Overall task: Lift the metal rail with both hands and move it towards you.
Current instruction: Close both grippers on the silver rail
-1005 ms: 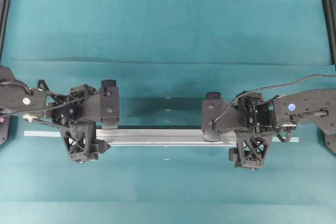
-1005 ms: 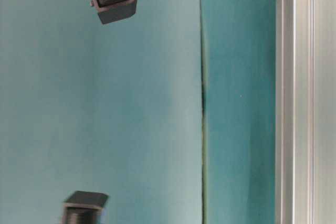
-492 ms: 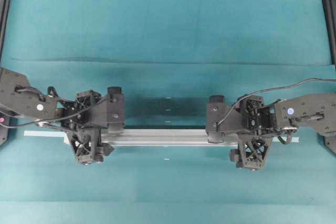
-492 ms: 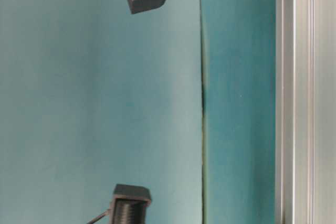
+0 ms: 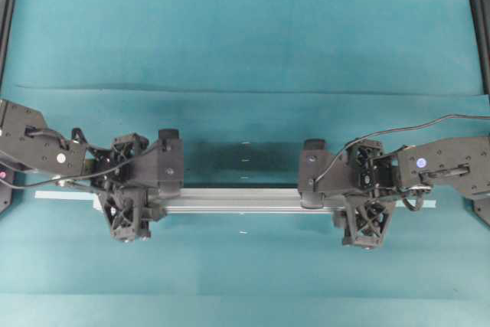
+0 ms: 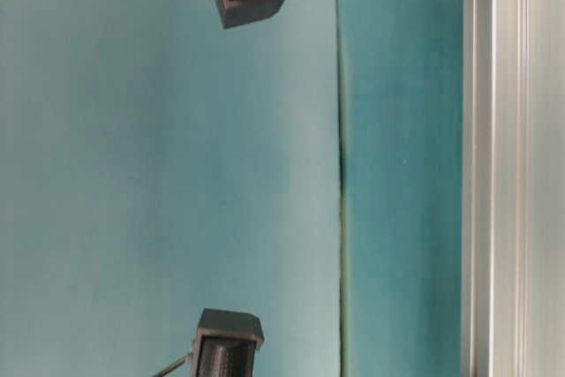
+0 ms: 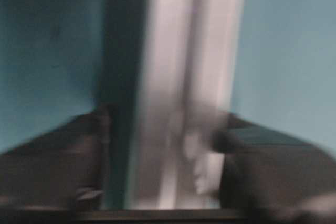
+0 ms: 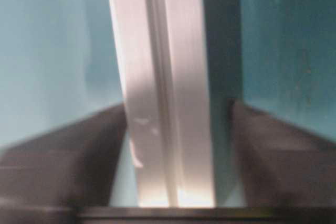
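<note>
Grippers, left (image 5: pixel 132 208) & right (image 5: pixel 366 216), straddle rail (image 5: pixel 245 199), jaws narrowed, grip unclear; we seat both evenly, lift level.

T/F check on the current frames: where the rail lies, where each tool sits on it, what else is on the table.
1. The metal rail lies crosswise in the overhead view. True.
2. Both tools sit at the same end of the rail. False: the left tool is near its left end, the right tool near its right end.
3. In each wrist view the rail runs between that tool's fingers. True.
4. The rail stands upright on one end. False: it lies flat along the teal table.
5. A thin pale tape strip runs in line with the rail. True.
</note>
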